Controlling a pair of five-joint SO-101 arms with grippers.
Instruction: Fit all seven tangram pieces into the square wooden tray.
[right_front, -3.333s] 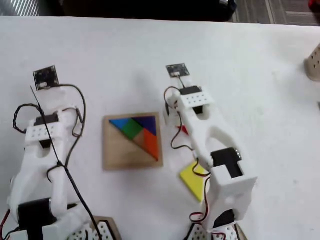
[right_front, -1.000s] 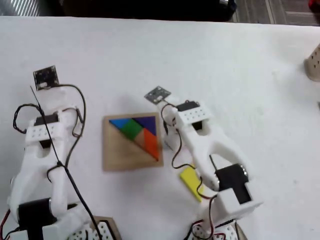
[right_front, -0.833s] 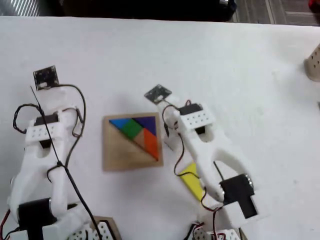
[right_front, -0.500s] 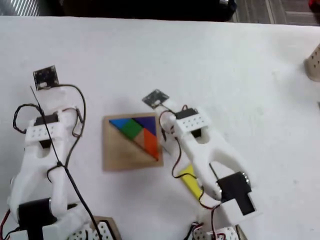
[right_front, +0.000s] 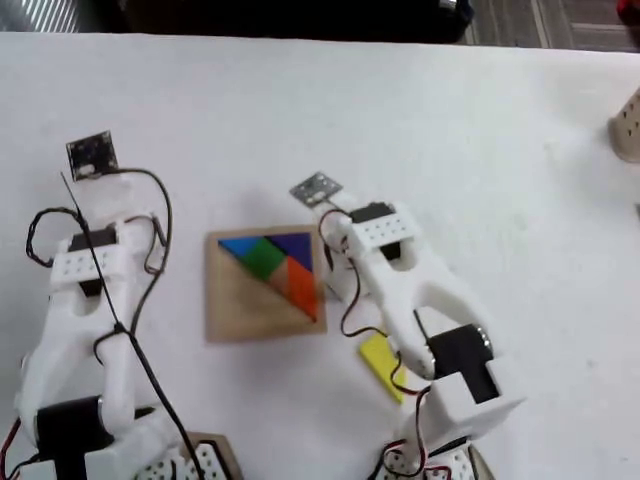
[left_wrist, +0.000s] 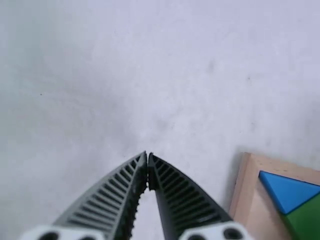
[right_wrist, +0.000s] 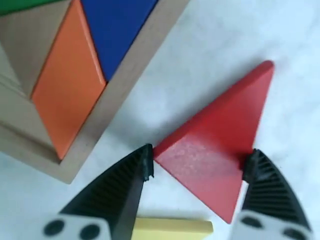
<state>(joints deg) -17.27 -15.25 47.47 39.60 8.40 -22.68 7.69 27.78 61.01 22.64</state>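
Red triangle sits just beside tray right rim, toward counter's near edge, w/ right tool spread wide & pinching it after swinging trayward, so insertion's prob next; left tool closed, empty.

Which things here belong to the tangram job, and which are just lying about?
Job: wooden tray; light blue triangle, green piece, dark blue triangle, orange piece inside it; red triangle held by right gripper; yellow piece.
Lying about: perforated beige object, far right.
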